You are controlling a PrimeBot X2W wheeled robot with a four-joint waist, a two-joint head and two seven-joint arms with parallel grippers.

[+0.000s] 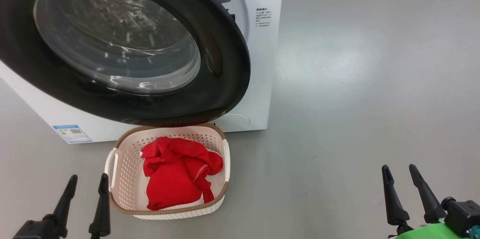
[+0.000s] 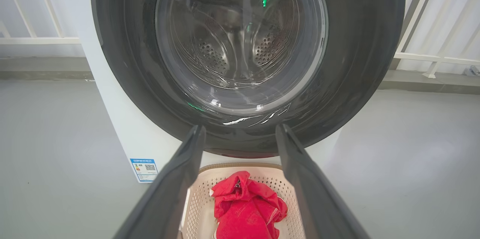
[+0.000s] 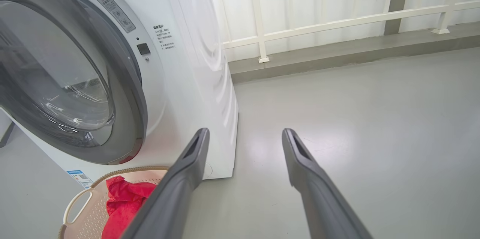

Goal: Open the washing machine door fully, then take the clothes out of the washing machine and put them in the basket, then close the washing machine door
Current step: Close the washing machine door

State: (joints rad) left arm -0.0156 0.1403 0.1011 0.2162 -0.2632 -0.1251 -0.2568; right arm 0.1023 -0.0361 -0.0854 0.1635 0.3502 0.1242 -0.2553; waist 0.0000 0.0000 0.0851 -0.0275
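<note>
Stage reached: you were at the tail of the job, as I judged it. The unloading looked done, and the washing machine door [image 1: 225, 62] sat across the front of the washing machine [image 1: 258, 62].
Door: it stood ajar, ahead of and above your left tool [image 1: 89, 176]. The latch had not caught.
Drum: seen through the glass past your left tool's fingers, the steel drum [image 2: 232, 51] showed perforated metal and no cloth.
Basket: the basket [image 1: 123, 139] stood on the floor [image 1: 356, 81] just beside the inner finger of your left tool and directly below the door.
Basket contents: the clothes [image 1: 174, 179] lay heaped inside, bright red with thin white trim. A pale strip showed under them at the wall nearest the tool; garment or paper, I could not say.
Left tool: its fingers stood apart with nothing between them, pointing toward the door.
Right tool: your right tool [image 1: 398, 166] also had its fingers apart and empty. It was over the floor, well apart from the basket, which lay off to its left.
Left to do: a push to close the door, in my judgement.
</note>
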